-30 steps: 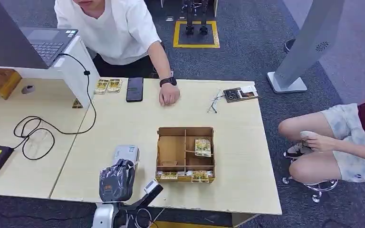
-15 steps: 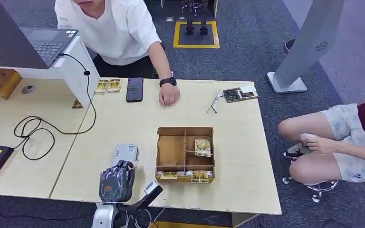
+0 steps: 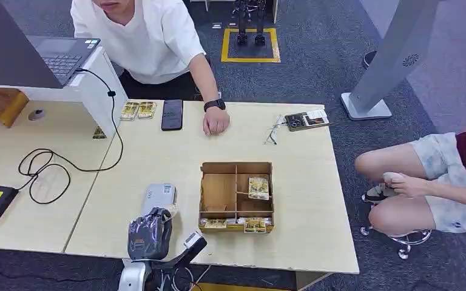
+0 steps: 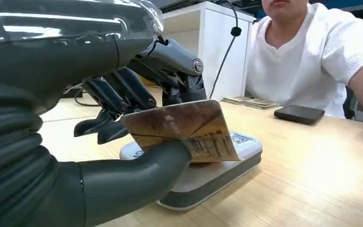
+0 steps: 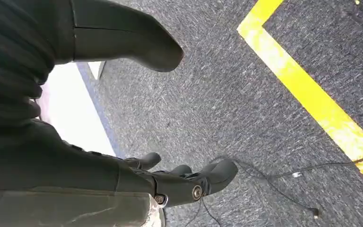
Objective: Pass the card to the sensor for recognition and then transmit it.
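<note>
While left hand point(image 4: 123, 123) pinches card point(image 4: 184, 130) just over sensor point(image 3: 159, 195) near tabletop's front edge: thumb-only hold could slip, card tilting off reader, scan missed. Right hand point(image 5: 137, 161) hangs empty, fingers apart.

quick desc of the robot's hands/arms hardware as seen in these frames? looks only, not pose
Left hand: glossy dark grey shell, grey ribbed cover at the wrist, thick matte grey thumb, darker fingers with silver pivot screws. From the head view it looks dark and shiny, with a small orange mark on its back, on a silver arm with thin cables alongside. Right hand: same ribbed cover, grey thumb, dark fingers.
</note>
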Controlling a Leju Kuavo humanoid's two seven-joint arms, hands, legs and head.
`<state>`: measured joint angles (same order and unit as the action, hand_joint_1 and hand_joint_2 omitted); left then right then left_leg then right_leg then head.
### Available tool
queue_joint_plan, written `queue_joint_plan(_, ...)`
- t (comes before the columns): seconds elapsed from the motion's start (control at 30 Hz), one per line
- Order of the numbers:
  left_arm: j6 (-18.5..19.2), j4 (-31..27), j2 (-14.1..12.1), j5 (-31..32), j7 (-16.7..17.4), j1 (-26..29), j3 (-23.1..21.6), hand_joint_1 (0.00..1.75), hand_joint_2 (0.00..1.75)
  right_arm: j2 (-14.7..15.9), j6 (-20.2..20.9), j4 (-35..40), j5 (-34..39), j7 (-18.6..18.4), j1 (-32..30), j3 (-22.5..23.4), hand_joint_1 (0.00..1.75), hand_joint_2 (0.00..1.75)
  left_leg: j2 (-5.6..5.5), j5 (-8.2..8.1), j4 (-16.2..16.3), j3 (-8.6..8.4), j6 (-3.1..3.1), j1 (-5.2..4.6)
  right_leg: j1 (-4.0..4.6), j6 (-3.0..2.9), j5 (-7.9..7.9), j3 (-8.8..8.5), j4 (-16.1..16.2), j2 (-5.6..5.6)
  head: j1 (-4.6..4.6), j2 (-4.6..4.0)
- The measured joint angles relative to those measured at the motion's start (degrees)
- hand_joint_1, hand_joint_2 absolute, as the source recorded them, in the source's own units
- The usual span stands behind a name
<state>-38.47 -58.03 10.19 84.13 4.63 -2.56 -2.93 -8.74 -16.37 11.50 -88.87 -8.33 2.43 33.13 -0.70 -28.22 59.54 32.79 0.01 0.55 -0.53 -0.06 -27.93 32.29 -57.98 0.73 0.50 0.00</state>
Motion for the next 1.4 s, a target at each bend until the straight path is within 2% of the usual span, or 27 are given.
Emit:
queue_joint_plan(0.87, 0.00, 5.94, -0.81, -3.41, -0.79, -3.28, -1.86, 1.75, 1.75, 0.20, -0.35, 0.00, -0.02, 0.20, -0.01, 0.00, 0.00, 1.75, -0.13, 0.02, -0.04, -0.31, -0.03, -0.01, 0.00, 0.00, -0.01, -0.38, 0.00, -0.14, 0.00, 0.00)
queue_joint_plan(0.93, -0.02, 4.80, -0.72, -4.24, -3.35, -2.73, -1.60, 1.75, 1.75, 0.20, -0.35, 0.00, -0.02, 0.20, -0.01, 0.02, 0.00, 1.75, -0.14, 0.05, -0.04, -0.31, -0.06, -0.01, 0.00, -0.01, 0.00, -0.38, 0.00, -0.14, 0.00, 0.00)
queue_joint_plan(1.03, -0.04, 0.27, 0.67, -5.26, -9.91, -0.53, 0.78, 1.75, 1.75, 0.20, -0.37, -0.02, -0.09, 0.20, -0.15, 0.02, 0.00, 1.75, -0.13, 0.07, -0.03, -0.28, -0.05, 0.00, 0.00, -0.02, 0.01, -0.30, 0.00, -0.11, -0.02, 0.00)
queue_joint_plan(1.13, -0.11, -5.30, 3.73, -7.67, -19.02, 1.17, 5.47, 1.75, 1.75, 0.20, -0.44, -0.02, -0.28, 0.20, -0.16, 0.00, 0.00, 1.75, -0.13, 0.10, -0.01, -0.11, -0.01, -0.01, 0.00, -0.02, 0.02, -0.14, 0.00, -0.12, -0.02, 0.00)
queue_joint_plan(1.2, -0.11, -8.36, 5.05, -9.73, -23.11, 1.72, 8.51, 1.75, 1.75, 0.20, -0.44, -0.02, -0.35, 0.17, -0.15, 0.00, 0.00, 1.75, -0.09, 0.10, 0.00, -0.07, -0.01, 0.00, 0.00, -0.05, 0.06, -0.05, 0.00, -0.06, -0.09, 0.00)
queue_joint_plan(1.27, -0.11, -11.60, 5.40, -12.03, -24.98, 2.23, 10.36, 1.75, 1.75, 0.20, -0.44, -0.04, -0.39, 0.15, -0.22, 0.00, 0.00, 1.75, -0.02, 0.10, 0.01, -0.05, -0.01, 0.00, 0.00, -0.06, 0.06, 0.02, 0.00, -0.01, -0.02, 0.00)
queue_joint_plan(1.4, -0.09, -16.83, 5.55, -14.60, -26.45, 2.89, 11.52, 1.75, 1.75, 0.20, -0.44, -0.09, -0.68, -0.04, -0.17, 0.00, 0.00, 1.75, -0.04, 0.09, 0.00, 0.03, -0.01, 0.02, 0.01, -0.06, 0.04, 0.10, 0.00, -0.03, -0.02, 0.00)
